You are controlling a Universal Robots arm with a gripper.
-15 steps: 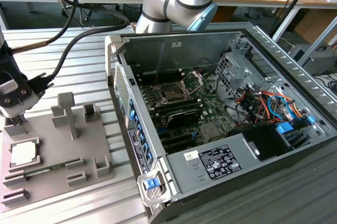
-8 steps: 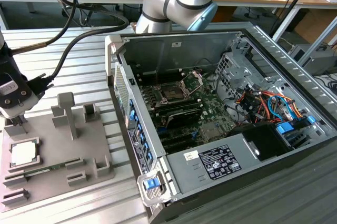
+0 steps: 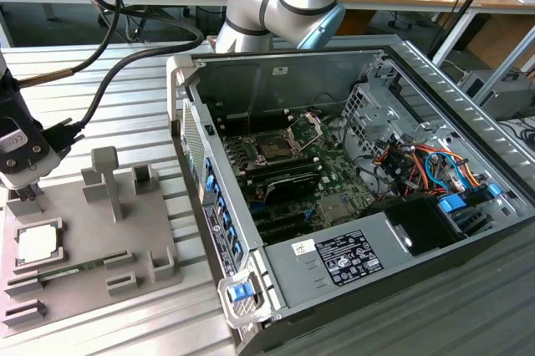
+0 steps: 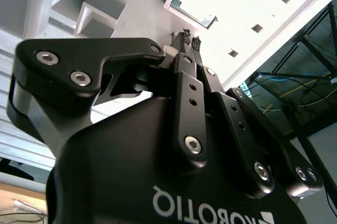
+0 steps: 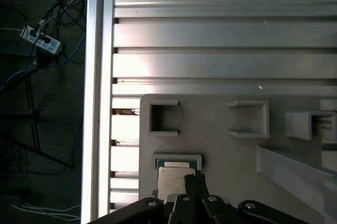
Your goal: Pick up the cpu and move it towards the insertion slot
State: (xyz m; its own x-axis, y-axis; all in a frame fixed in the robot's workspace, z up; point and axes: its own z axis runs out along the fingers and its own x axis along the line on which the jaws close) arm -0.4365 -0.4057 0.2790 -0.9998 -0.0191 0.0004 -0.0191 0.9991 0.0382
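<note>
Exterior view: the gripper (image 3: 27,193) points down over the edge of the grey fixture plate (image 3: 84,231) at the exterior view's left, just beyond the cpu (image 3: 38,244). The insertion slot (image 3: 272,149) sits well apart, inside the computer case (image 3: 276,68).

Second wrist view: the fingertips (image 4: 185,39) are pressed together, seemingly empty.

First wrist view: they overlap the cpu (image 5: 169,182).

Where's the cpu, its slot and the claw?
cpu (image 3: 38,245): exterior view, middle of its silvery top.
insertion slot (image 3: 272,150): exterior view, its dark square middle.
claw (image 5: 195,177): first wrist view, between its fingertips.
</note>
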